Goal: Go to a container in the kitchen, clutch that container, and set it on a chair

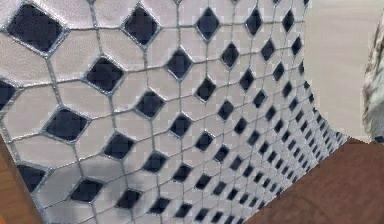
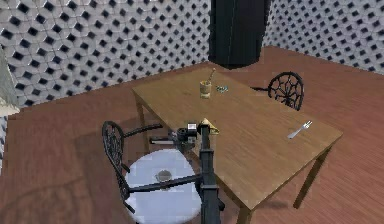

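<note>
A wooden table point(image 2: 250, 135) stands in the middle of the arm side view. On its far side a small upright yellowish container point(image 2: 205, 88) stands, with a tiny grey thing point(image 2: 222, 90) beside it. A dark metal chair point(image 2: 114, 147) with a round white seat point(image 2: 150, 200) is at the table's near left corner. A second dark chair point(image 2: 287, 88) is at the far right. The arm point(image 2: 207, 180) rises from the bottom edge, and my gripper point(image 2: 172, 139) is at the table's near left edge, above the white seat. I cannot tell whether it holds anything.
A thin pale utensil point(image 2: 300, 128) lies near the table's right end. A tall dark cabinet point(image 2: 238, 30) stands against the tiled back wall point(image 2: 90, 45). In the forward view a white wall with dark blue diamond tiles point(image 1: 160, 110) is very close, with a plain cream wall point(image 1: 340, 60) at the right.
</note>
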Robot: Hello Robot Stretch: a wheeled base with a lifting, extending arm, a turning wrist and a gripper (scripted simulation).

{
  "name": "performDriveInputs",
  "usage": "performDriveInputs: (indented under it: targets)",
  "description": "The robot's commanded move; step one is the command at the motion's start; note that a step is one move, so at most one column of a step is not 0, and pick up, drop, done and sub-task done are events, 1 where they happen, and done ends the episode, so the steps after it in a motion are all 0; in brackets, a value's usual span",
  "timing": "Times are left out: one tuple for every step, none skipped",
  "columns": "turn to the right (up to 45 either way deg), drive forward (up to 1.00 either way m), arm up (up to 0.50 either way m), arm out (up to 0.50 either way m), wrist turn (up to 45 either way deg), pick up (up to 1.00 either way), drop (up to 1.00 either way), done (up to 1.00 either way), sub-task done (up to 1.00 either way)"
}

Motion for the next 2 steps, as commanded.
performDriveInputs:
  targets:
    - [0.0,0.00,0.00,-0.08,0.0,0.00,0.00,0.00,0.00]
    - [0.0,0.00,0.00,0.00,0.0,0.00,0.00,1.00,0.00]
